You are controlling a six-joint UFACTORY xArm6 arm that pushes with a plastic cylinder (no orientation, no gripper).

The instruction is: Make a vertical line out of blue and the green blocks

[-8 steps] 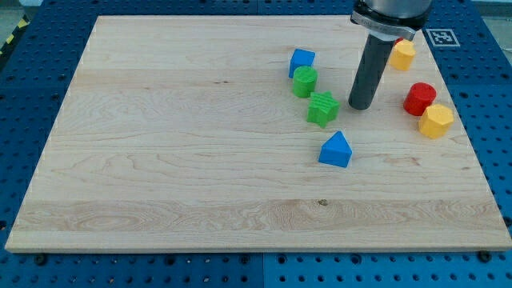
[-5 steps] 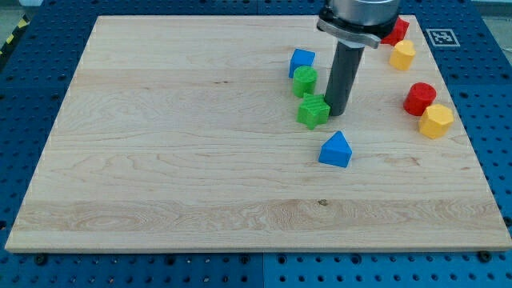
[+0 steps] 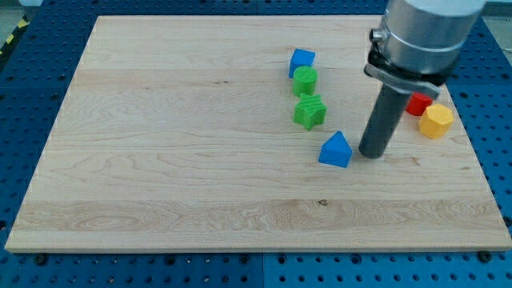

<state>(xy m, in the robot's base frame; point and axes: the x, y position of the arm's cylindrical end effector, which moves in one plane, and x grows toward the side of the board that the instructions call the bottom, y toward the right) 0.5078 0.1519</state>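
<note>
My tip (image 3: 370,154) rests on the counter (image 3: 160,160), just right of the blue triangular block (image 3: 336,150), apart by a small gap. No grasping tool here, only a rod holding nothing. Blue cube-like block (image 3: 302,62), green round block (image 3: 305,81) and green star block (image 3: 310,111) run down from near the top edge, triangle slightly right of that column. Red block (image 3: 417,103) and yellow block (image 3: 436,121) sit near the right edge.

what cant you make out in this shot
- Red block, camera view: top partly hidden behind the arm's collar, so its shape is unclear.
- Any blocks at the board's top right corner: the arm's body covers that spot.
- My tip and the blue triangle block: touching or just apart, too close to tell.
</note>
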